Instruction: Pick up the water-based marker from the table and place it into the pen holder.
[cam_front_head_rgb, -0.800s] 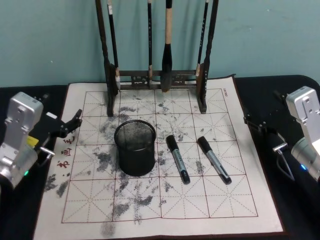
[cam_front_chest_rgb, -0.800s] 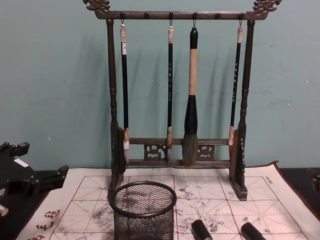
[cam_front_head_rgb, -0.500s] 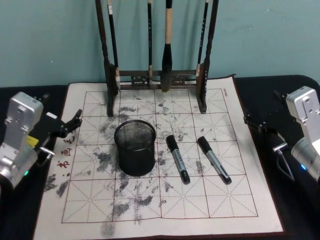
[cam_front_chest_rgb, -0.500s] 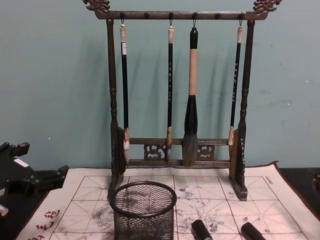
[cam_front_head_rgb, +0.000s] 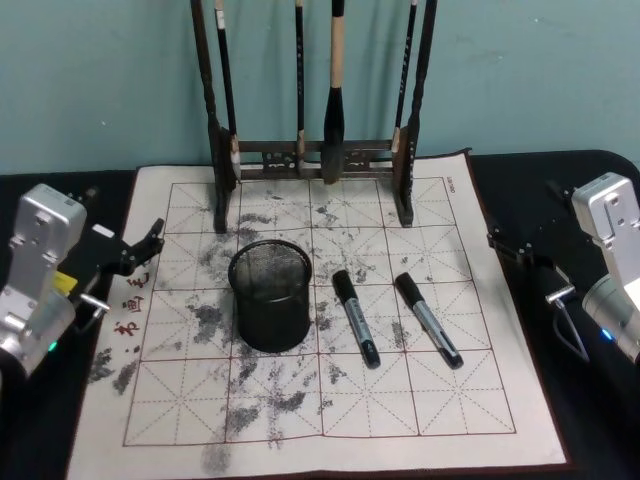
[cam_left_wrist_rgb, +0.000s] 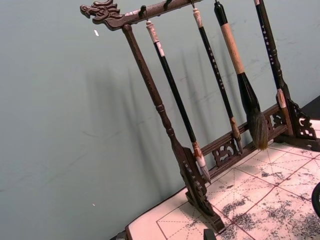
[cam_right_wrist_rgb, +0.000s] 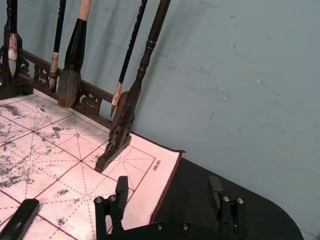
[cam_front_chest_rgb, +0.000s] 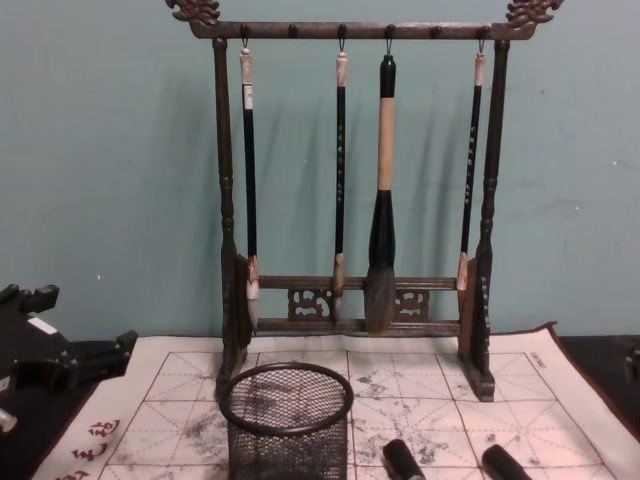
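Nothing has moved: left gripper (cam_front_head_rgb: 148, 248) and right gripper (cam_right_wrist_rgb: 167, 195) sit wide open, empty, at the desk's side edges; marker (cam_front_head_rgb: 355, 318) judged light, rigid, slick, so grip mid-barrel.

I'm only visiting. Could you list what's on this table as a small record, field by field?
Cup: round black wire-mesh cup, upright, no marker inside
Markers: first black marker lying just right of the cup, second black marker further right; both flat, untouched
Underlay: white gridded mat, ink-smudged
Behind: dark wooden brush rack with four hanging brushes
Arms: left gripper open at the mat's left edge; right gripper open off its right edge
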